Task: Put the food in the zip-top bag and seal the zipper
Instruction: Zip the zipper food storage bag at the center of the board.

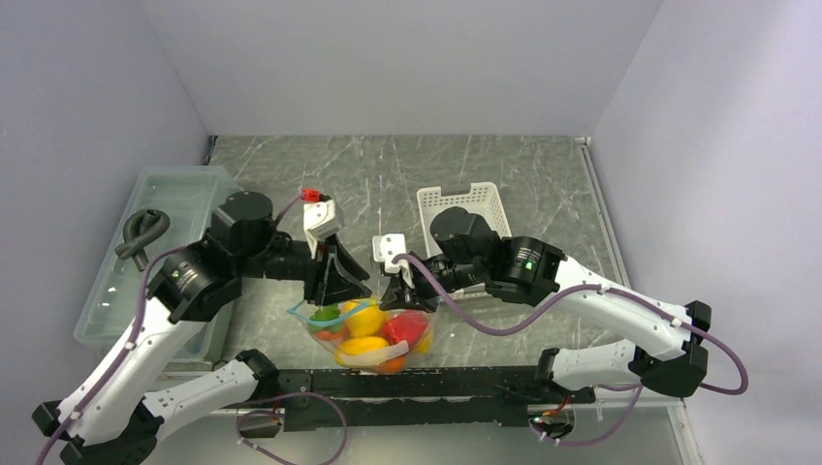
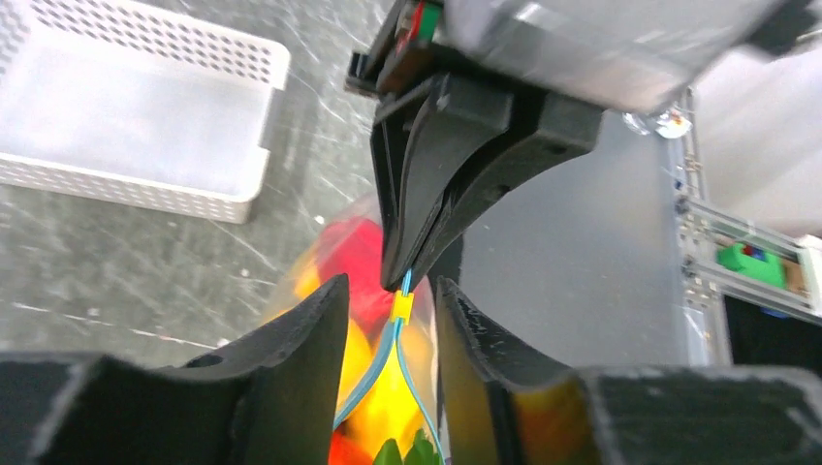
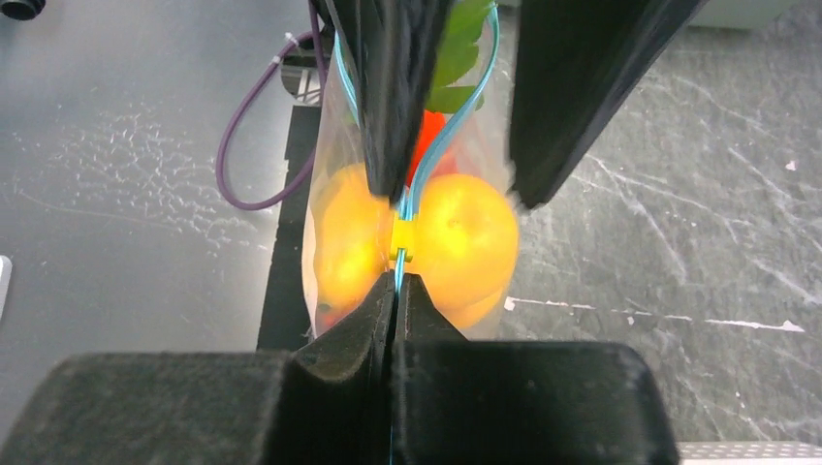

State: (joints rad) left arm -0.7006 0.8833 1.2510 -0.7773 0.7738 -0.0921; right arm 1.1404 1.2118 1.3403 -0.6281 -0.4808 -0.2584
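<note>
The clear zip-top bag (image 1: 419, 320) lies between the two arms with the food inside: yellow fruits (image 1: 363, 318), a red pepper (image 1: 405, 327), an orange piece (image 1: 391, 365) and a green leafy piece (image 1: 325, 313). My right gripper (image 3: 397, 281) is shut on the teal-blue zipper (image 3: 458, 124) just behind a small yellow slider (image 3: 401, 239). Beyond the slider the two strips spread apart. My left gripper (image 2: 390, 286) is open, its fingers (image 2: 310, 329) on either side of the zipper (image 2: 373, 373) without touching it. From above, the left gripper (image 1: 341, 286) and right gripper (image 1: 399, 291) face each other over the bag's mouth.
A white perforated basket (image 1: 465, 199) stands behind the right arm and shows in the left wrist view too (image 2: 145, 116). A translucent bin (image 1: 145, 281) holding a black hose (image 1: 143, 231) sits at the left. A black rail (image 1: 417, 383) runs along the near edge.
</note>
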